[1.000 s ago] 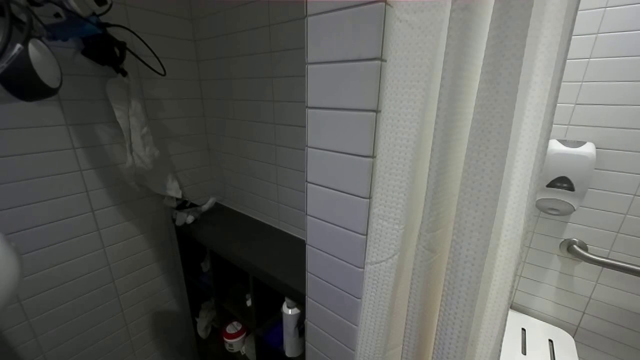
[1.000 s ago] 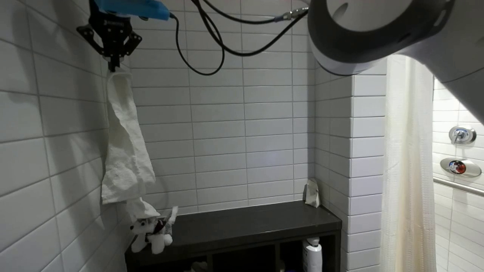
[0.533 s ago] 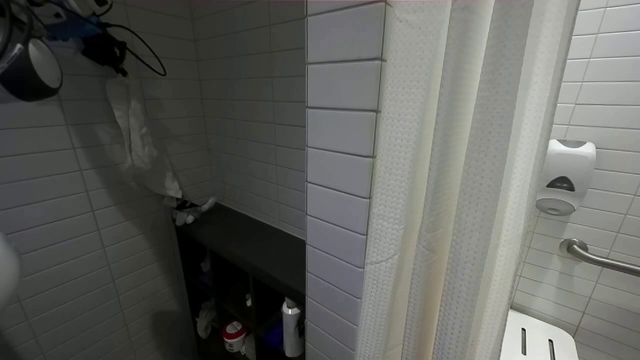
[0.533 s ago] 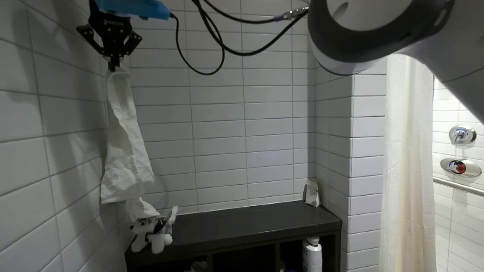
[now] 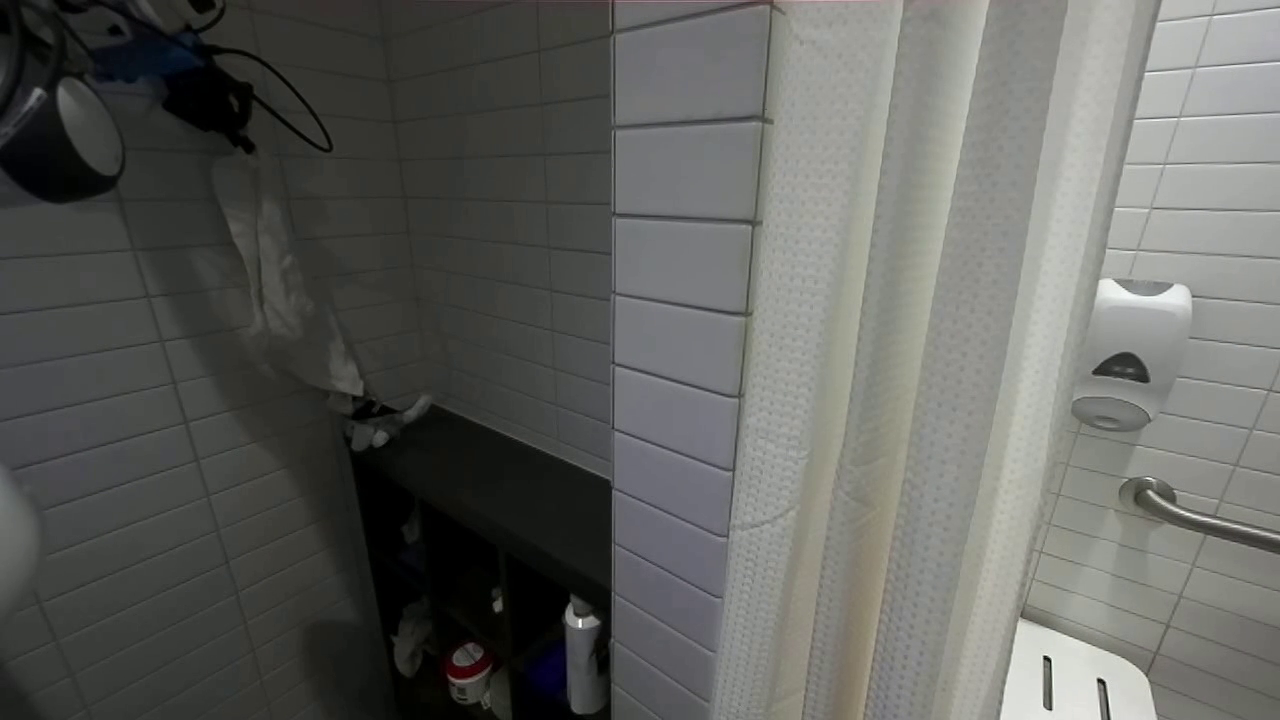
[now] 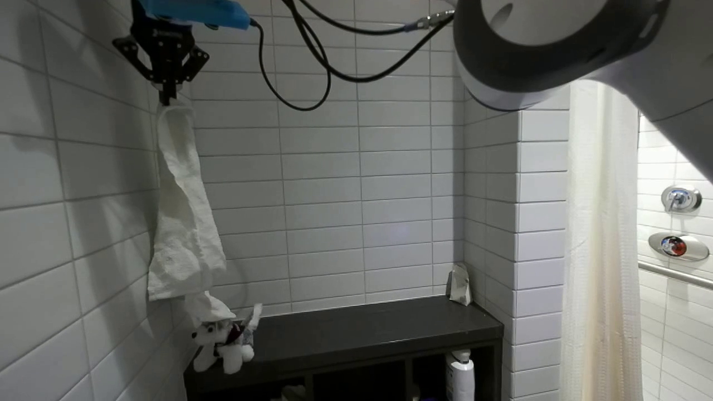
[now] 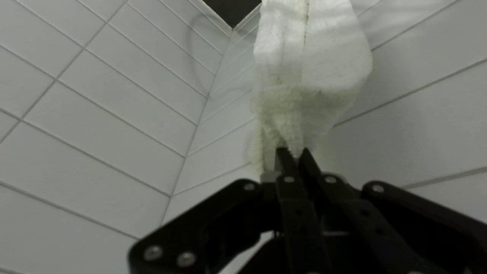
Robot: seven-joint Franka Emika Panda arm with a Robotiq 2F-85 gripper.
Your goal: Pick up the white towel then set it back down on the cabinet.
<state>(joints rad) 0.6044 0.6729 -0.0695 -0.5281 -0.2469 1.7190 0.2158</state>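
My gripper (image 6: pixel 167 100) is high near the tiled side wall, shut on the top end of the white towel (image 6: pixel 186 223). From there the towel hangs as a long strip. In the wrist view, a pinched fold of the towel (image 7: pixel 312 57) runs in between the gripper's tips (image 7: pixel 293 152). The dark cabinet (image 6: pixel 362 334) stands lower down, and the towel hangs over its left end in an exterior view. Near the towel's bottom edge, a white piece (image 6: pixel 209 307) rests on a plush toy's head; I cannot tell whether it belongs to the towel.
A white plush toy (image 6: pixel 223 348) sits on the cabinet's left end. A pale carton (image 6: pixel 460 285) stands at its far right corner. On the shelves are a white bottle (image 5: pixel 584 655) and a red-lidded tub (image 5: pixel 469 672). A shower curtain (image 6: pixel 601 239) hangs beyond the wall's edge.
The towel's lower part has swayed very slightly to the left in an exterior view. The gripper has stayed in place and kept its hold.
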